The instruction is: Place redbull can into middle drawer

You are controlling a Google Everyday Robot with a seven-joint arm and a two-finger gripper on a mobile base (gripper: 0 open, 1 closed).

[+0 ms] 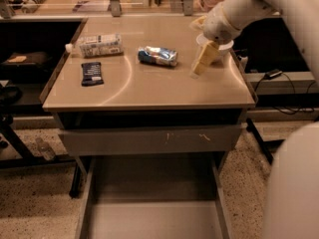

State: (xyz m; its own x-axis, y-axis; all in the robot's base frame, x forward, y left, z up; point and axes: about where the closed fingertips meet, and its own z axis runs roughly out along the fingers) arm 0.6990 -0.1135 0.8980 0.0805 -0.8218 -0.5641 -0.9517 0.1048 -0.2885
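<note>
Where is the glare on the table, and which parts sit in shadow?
Camera view: warm amber cast overall; a curved bright streak crosses the tabletop between the snack bar and the redbull can; the gap under the tabletop is dark; the middle drawer floor is dim; the gripper hangs by the white bowl.

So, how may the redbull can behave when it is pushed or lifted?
The redbull can lies on its side, so a push would probably roll it. It looks small and smooth, likely light and perhaps slippery. The gripper hangs apart from it, near the bowl.
</note>
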